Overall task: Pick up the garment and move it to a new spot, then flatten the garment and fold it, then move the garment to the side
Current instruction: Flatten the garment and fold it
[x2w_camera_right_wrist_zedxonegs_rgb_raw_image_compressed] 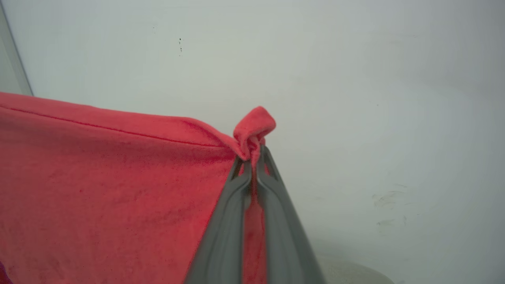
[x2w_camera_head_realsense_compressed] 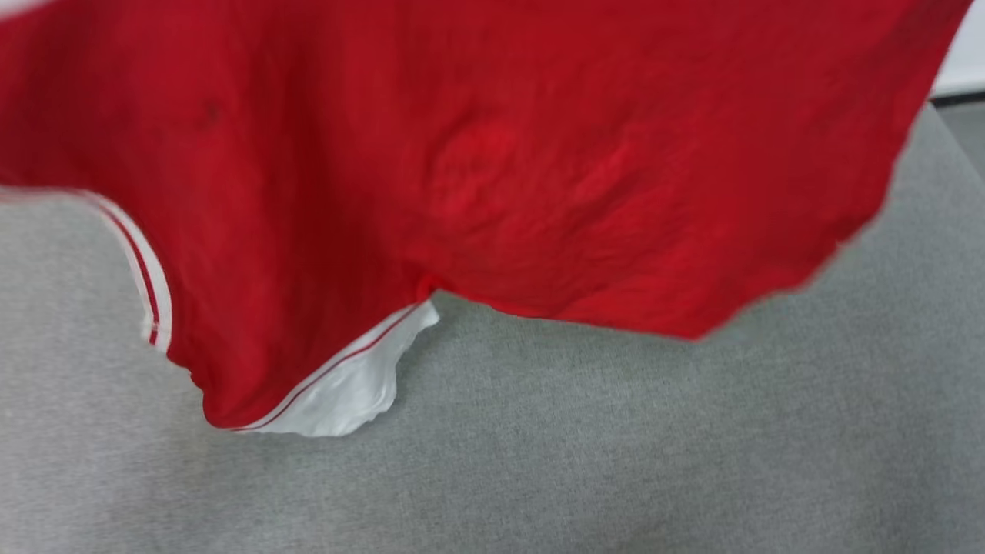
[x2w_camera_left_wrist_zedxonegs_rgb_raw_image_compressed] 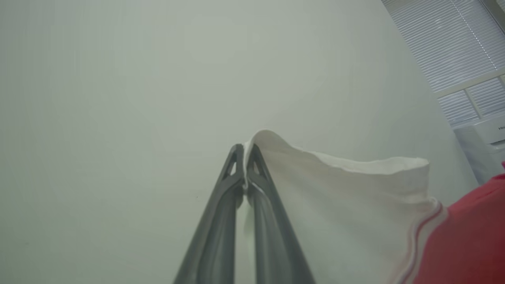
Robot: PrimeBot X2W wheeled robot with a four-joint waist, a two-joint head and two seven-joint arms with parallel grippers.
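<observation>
Garment (x2w_camera_head_realsense_compressed: 492, 154) held aloft, spanned tool to tool: left tool (x2w_camera_left_wrist_zedxonegs_rgb_raw_image_compressed: 244, 152) pinched on white sleeve (x2w_camera_left_wrist_zedxonegs_rgb_raw_image_compressed: 335, 189), right tool (x2w_camera_right_wrist_zedxonegs_rgb_raw_image_compressed: 252, 157) pinched on red corner. Cloth hung below both, over grey surface (x2w_camera_head_realsense_compressed: 616, 446).

Garment (x2w_camera_head_realsense_compressed: 539, 169) blurred, cut off at 2 edges, top and left — hides much of grey surface (x2w_camera_head_realsense_compressed: 616, 446).

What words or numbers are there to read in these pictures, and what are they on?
White appliance at the right edge of the left wrist view: a small dark brand mark, cut off by the picture's edge and too blurred to read.
Garment: no letters or numbers can be read on the cloth in view.
Nothing else carries text.
</observation>
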